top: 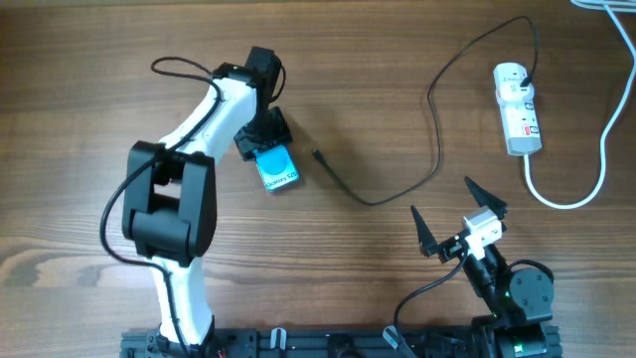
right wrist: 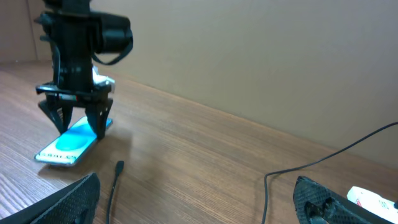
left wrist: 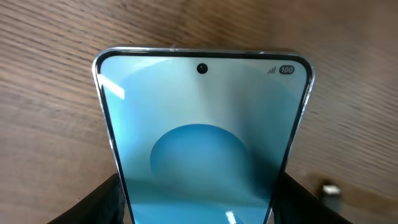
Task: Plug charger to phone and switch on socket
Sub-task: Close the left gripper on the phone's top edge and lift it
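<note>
Over on your left, the left gripper (right wrist: pixel 79 129) is lifting just off the table (top: pixel 89 60) with its jaws clamped on the phone (top: pixel 279 171), a dark finger (left wrist: pixel 106 202) pressed against each long edge. The phone is screen up, its blue face lit, the end nearest the middle of the table poking out from under the gripper. Just to its right, apart from it, the connector tip (top: pixel 317 154) of the charger (top: pixel 373 202) rests on the wood, pointing toward the phone. From there the black cable dips toward you, loops up and arcs across to the adapter (top: pixel 512 78) on the far end of the socket (top: pixel 519 114). Below that loop, your right gripper (top: pixel 442 197) hangs with its jaws spread wide and nothing between them. On the far right the socket lies flat, its thick white cord (top: pixel 596 169) curling around beside it.
</note>
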